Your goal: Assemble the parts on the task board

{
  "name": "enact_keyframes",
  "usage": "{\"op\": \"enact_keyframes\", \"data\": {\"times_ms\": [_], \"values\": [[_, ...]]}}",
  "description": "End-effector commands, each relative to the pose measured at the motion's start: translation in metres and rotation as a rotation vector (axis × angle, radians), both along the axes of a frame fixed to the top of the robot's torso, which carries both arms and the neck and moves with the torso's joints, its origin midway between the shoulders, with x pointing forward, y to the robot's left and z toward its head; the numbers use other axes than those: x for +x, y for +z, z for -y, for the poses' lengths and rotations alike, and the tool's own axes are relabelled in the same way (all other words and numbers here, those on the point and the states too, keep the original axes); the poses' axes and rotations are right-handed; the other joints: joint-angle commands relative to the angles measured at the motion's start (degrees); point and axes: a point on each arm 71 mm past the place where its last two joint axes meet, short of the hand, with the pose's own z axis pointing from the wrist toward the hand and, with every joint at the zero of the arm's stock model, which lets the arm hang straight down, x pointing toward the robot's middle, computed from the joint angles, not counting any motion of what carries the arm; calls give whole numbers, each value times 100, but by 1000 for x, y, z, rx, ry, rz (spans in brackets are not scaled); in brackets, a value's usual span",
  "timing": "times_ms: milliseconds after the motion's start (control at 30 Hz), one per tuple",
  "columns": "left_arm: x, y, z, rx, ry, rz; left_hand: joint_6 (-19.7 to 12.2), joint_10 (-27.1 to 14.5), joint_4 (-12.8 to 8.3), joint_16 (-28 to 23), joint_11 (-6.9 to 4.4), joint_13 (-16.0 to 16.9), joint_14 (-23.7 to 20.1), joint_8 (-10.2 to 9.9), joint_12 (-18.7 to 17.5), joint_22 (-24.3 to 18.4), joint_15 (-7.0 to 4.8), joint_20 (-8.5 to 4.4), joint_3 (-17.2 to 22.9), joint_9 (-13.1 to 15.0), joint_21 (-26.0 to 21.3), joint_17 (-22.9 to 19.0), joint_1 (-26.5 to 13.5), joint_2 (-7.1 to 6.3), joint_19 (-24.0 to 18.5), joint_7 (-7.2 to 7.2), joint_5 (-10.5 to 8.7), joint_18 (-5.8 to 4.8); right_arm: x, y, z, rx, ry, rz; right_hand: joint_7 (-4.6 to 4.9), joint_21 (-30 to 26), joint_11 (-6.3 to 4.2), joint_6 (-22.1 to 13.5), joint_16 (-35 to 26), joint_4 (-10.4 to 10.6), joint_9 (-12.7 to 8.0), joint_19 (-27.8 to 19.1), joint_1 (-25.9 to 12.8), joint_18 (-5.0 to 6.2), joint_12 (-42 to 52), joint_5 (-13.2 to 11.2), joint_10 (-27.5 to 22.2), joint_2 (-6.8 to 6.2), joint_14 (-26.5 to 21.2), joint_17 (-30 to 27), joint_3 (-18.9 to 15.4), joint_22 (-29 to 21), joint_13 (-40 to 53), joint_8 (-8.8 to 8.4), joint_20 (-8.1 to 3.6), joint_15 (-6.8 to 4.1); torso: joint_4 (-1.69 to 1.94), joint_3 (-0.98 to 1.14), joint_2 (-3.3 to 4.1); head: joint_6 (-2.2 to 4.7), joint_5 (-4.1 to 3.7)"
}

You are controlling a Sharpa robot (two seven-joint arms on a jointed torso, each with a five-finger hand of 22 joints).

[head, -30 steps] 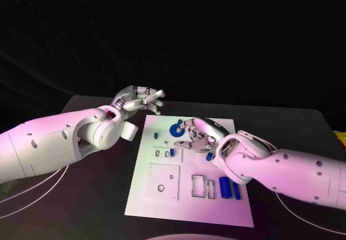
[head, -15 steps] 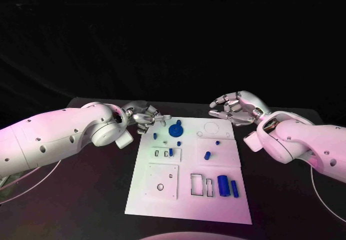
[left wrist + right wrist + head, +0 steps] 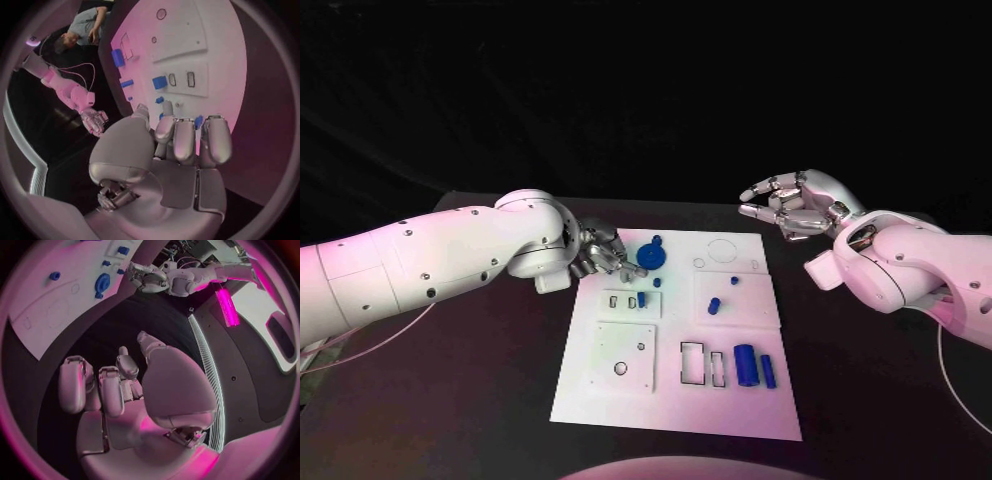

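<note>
Nearby, left robot hand (image 3: 599, 251) beside round blue part (image 3: 652, 257) on task board (image 3: 678, 400).

A black desk (image 3: 473, 400) carries everything, its dark matte top running out on both sides and toward the back. Behind its far edge hangs a black curtain (image 3: 646, 90), falling in soft folds across the whole background. A thin pale cable (image 3: 390, 333) loops over the desk surface on one side, and another thin cable (image 3: 952, 398) curves across the desk on the opposite side, near its edge.
</note>
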Motion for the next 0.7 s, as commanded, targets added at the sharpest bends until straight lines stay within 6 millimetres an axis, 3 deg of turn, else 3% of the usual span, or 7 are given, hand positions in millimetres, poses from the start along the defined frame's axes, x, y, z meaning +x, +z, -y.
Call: {"op": "enact_keyframes", "data": {"times_ms": [33,100,333,633,667,700], "values": [[-1,-3,5,122,-34,-51,-56,-59,-4,14,7,-31,109,-34,-40,32,-9,8,-31,-16,29,9,27,68,40,6,1,-51,0,-1,-2,-6,18,-15,-6,-35,-9,-41,-27,3,-8,-14,71,107,-30,26,-36,6,346,377,-38,390,-5,6,-41,-30,7,-7,2,-25,23],[-1,-3,10,135,-47,-67,-98,-129,-4,13,24,-113,110,-61,-125,122,4,11,-44,-29,76,10,45,95,107,26,0,-68,0,-1,-3,-13,20,-16,-1,-62,-2,-71,-38,10,-11,-27,80,112,-40,75,-47,11,341,355,-42,371,-20,3,-38,-25,4,-9,3,-36,28],[-1,-4,23,139,-55,-79,-105,-67,-4,3,30,45,106,-69,-2,314,9,14,-47,-34,159,-2,49,111,218,32,3,-106,1,-2,-3,-36,26,-14,10,-103,6,-106,-60,19,-12,-42,107,120,-54,242,-62,9,331,319,-48,348,-42,14,-31,-18,-5,-9,4,-58,36],[-1,-5,31,142,-62,-85,-102,-89,0,0,32,4,104,-68,-36,340,13,18,-50,-34,173,-5,42,106,234,33,4,-111,2,-4,-4,-46,23,-17,12,-141,8,-119,-72,26,-14,-64,108,129,-63,283,-73,5,326,294,-52,320,-55,15,-30,-17,-9,0,6,-94,49],[-1,-5,31,144,-62,-87,-97,-100,2,0,32,-13,104,-63,-51,350,14,20,-29,-32,179,-4,36,96,240,32,7,-113,2,-4,-4,-47,23,-17,12,-141,8,-119,-72,26,-14,-64,108,129,-63,283,-73,5,326,294,-52,320,-55,15,-30,-17,-6,0,6,-99,48],[0,-5,31,145,-63,-88,-103,-116,13,-3,35,16,101,-46,-43,360,15,30,283,-14,190,0,-74,-51,239,34,14,-111,2,-4,-4,-47,22,-17,13,-146,8,-120,-73,27,-14,-67,107,130,-65,285,-76,4,325,291,-53,316,-59,15,-30,-17,-4,-1,7,-101,49]]}}
